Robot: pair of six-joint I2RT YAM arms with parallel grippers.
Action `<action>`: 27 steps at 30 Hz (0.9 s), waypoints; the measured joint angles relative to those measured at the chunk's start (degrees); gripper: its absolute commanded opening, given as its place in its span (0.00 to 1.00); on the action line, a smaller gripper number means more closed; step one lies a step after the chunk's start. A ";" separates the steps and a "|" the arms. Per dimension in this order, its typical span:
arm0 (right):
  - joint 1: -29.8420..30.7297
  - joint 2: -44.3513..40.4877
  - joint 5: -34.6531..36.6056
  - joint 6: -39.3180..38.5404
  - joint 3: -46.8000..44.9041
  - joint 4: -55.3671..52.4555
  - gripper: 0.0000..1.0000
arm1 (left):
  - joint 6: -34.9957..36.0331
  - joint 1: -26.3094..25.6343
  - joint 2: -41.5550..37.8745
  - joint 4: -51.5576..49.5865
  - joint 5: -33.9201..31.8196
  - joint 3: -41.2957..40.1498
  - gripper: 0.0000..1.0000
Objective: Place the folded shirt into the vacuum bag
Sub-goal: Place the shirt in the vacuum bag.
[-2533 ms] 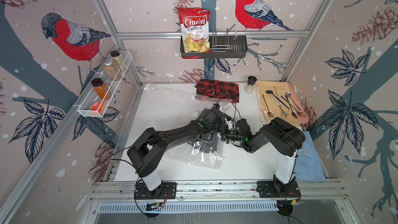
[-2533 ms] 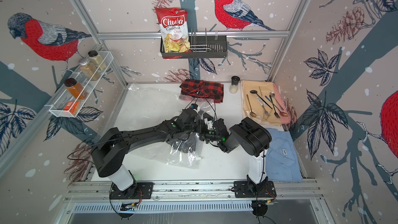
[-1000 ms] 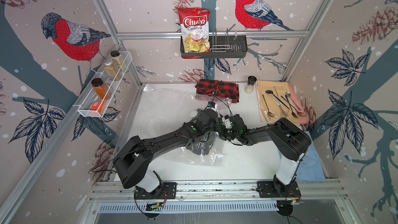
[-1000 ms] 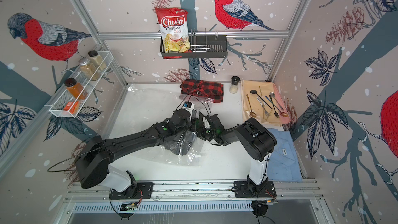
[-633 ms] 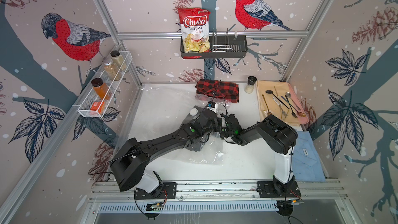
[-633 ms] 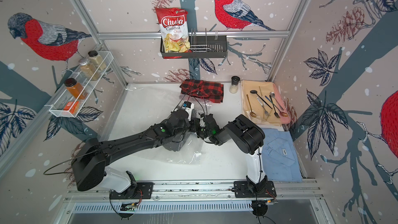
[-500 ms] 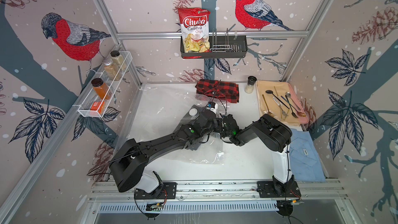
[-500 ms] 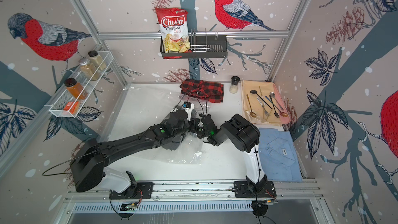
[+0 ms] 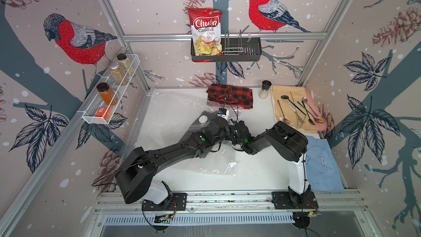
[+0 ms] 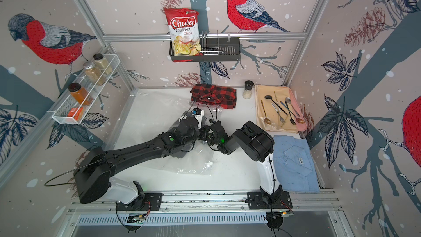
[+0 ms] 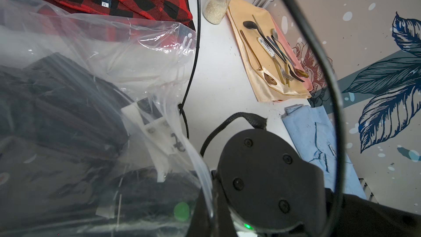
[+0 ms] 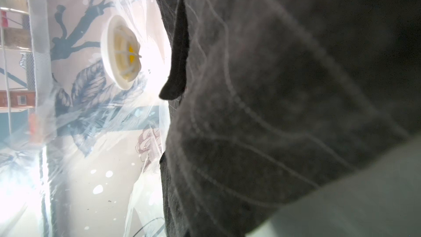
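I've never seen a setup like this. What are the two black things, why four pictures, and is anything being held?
Those are two robot arms, the left arm and the right arm, bolted to a rail at the near edge of the table. The two top views come from two cameras overhead; the other two come from a small camera on each wrist. On the table lies a clear vacuum bag with a round white valve; a dark grey shirt shows through its plastic. Around it lie a red checked shirt, a shaker, cutlery on a cloth and a blue shirt. The left gripper and right gripper are shut and meet at the bag; what each pinches is hidden.
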 measured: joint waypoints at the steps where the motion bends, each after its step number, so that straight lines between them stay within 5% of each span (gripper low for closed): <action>1: 0.00 0.00 -0.02 0.00 0.50 -0.35 0.04 | -0.07 0.00 0.04 -0.02 -0.09 0.00 0.00; 12: 0.42 1.95 0.22 -0.24 6.99 -2.78 0.16 | -1.44 0.02 0.11 -0.57 -3.30 -0.76 0.00; 22: -0.20 -7.69 1.64 -2.62 -5.22 -4.81 0.50 | -1.05 0.35 -0.92 1.62 1.27 -1.40 0.00; 27: 0.15 -8.48 1.99 -3.80 -7.41 -4.52 0.52 | -0.94 0.81 -0.85 1.97 1.70 -1.42 0.00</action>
